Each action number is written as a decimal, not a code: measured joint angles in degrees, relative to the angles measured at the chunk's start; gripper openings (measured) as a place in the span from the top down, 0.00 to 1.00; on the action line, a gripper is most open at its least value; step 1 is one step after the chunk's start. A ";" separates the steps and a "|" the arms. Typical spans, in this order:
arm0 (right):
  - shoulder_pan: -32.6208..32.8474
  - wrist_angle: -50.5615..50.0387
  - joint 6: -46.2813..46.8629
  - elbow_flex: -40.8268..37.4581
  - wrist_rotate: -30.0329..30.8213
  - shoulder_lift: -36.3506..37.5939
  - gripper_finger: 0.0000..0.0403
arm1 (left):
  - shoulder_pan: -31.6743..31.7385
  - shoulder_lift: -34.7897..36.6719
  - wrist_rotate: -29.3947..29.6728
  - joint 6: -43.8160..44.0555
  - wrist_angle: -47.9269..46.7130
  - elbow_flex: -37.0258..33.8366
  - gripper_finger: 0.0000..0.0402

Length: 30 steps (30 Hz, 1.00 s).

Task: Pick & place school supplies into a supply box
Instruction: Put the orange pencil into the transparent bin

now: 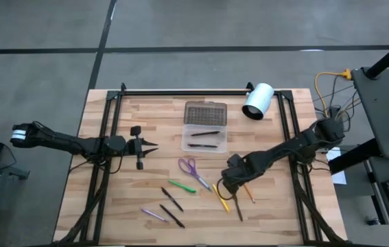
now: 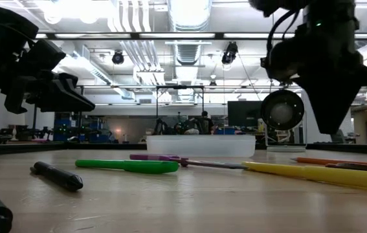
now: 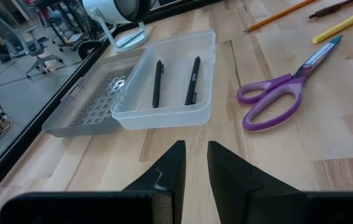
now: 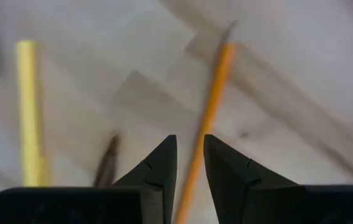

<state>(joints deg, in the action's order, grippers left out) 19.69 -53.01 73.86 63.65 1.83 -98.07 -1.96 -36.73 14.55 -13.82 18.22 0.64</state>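
The right gripper (image 1: 230, 186) is seen low over the table (image 1: 112, 206), above a cluster of an orange pencil (image 4: 210, 112), a yellow pen (image 4: 28, 112) and a brown pencil (image 4: 106, 163). Its fingers (image 4: 157, 168) are parted by a narrow gap and nothing is gripped; the orange pencil runs up from between the fingertips, while the yellow pen lies off to one side and the brown pencil just beside one finger. Near this cluster the purple-handled scissors (image 1: 189, 167) and a green pen (image 1: 181, 186) are laid flat, with black pens (image 1: 172, 199) and a purple pen (image 1: 153, 215) toward the front edge. The left gripper (image 1: 151, 145) is held above the table, well apart from the supplies, its fingers (image 3: 170, 171) slightly parted and empty, pointed toward the supply box (image 3: 164, 93). Farther back, the clear box is shown open, with two black pens (image 3: 175, 81) lying inside it and its grey dotted lid (image 3: 89, 106) folded flat behind. Beyond the box, a white cylinder (image 1: 258, 101) is seen at the table's rear.
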 joint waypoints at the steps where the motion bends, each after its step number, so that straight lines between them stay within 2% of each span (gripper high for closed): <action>1: -0.11 -1.08 -0.33 0.79 0.62 -0.69 0.81 | 0.00 0.00 0.00 0.00 0.00 0.00 0.87; 8: -0.49 -1.47 -0.62 1.69 0.69 -3.22 0.79 | 0.00 0.00 0.00 0.00 0.00 0.00 0.87; 14: -1.43 1.01 -1.37 -2.13 0.70 -1.69 0.79 | 0.00 -0.02 0.02 -0.01 0.00 0.00 0.87; 20: -3.07 6.40 -2.27 -5.77 -1.89 -1.41 0.82 | 0.00 -0.02 0.02 0.00 0.00 0.00 0.87; 30: -4.05 8.00 -2.94 -10.22 -2.48 -1.13 0.81 | 0.00 -0.02 0.00 0.00 0.00 0.00 0.87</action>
<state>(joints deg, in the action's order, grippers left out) 15.64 -45.01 70.92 53.44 -0.65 -99.20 -1.96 -36.75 14.56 -13.82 18.22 0.64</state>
